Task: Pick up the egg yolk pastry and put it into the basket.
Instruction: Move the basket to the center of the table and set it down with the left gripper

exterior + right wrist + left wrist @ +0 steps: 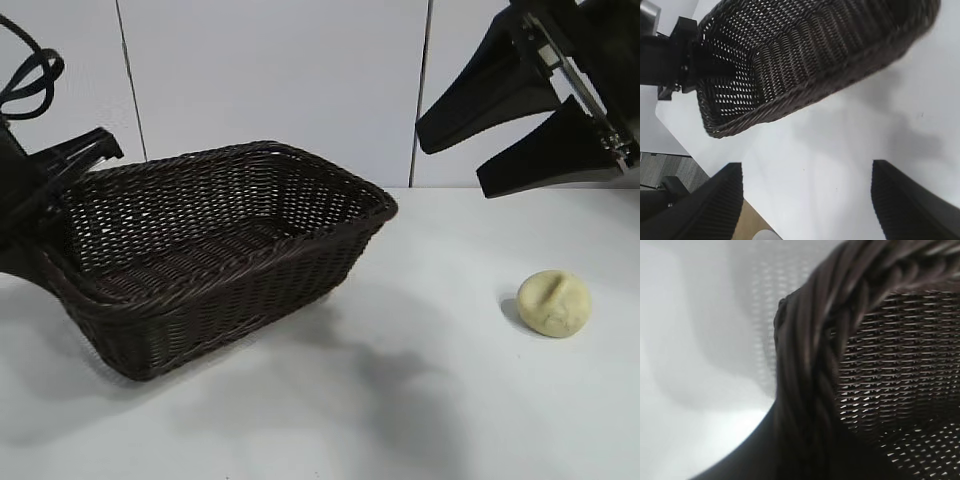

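The egg yolk pastry (554,303), a pale yellow lump with a crease on top, lies on the white table at the right, well apart from the basket. The dark woven basket (300,165) stands left of centre with nothing inside. My left gripper (88,160) is shut on the braided rim (810,340) at the basket's left end; the right wrist view shows the same grip (687,65) on the basket (805,50). High at the upper right, my right gripper (450,160) hangs open above and behind the pastry, holding nothing (806,167).
The white table (400,400) runs back to a pale panelled wall (280,70). Bare tabletop lies between the basket and the pastry. A black cable (25,75) loops at the upper left.
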Robot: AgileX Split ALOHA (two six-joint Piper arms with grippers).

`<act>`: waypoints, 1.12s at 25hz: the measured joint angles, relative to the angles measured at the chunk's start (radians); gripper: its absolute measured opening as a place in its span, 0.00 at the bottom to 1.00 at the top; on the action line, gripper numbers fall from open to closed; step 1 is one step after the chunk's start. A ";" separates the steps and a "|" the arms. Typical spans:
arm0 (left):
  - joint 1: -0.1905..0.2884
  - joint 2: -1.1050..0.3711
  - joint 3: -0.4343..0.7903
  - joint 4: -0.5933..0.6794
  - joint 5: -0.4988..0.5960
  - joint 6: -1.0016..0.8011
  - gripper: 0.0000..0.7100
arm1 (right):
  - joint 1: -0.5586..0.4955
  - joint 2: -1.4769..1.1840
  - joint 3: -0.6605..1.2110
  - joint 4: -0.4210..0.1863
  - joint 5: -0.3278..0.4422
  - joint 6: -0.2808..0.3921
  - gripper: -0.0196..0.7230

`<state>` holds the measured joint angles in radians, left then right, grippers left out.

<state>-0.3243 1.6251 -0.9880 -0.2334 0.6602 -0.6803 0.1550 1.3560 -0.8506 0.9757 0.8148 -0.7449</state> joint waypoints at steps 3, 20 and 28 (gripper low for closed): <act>0.005 0.020 -0.090 -0.017 0.065 0.154 0.14 | 0.000 0.000 0.000 0.000 0.000 0.000 0.72; 0.010 0.334 -0.455 -0.069 0.311 0.680 0.14 | 0.000 0.000 0.000 -0.008 0.025 0.000 0.72; 0.085 0.367 -0.455 -0.095 0.311 0.687 0.14 | 0.000 0.000 0.000 -0.022 0.026 0.000 0.72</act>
<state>-0.2394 1.9923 -1.4432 -0.3282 0.9712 0.0066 0.1550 1.3560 -0.8506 0.9539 0.8406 -0.7449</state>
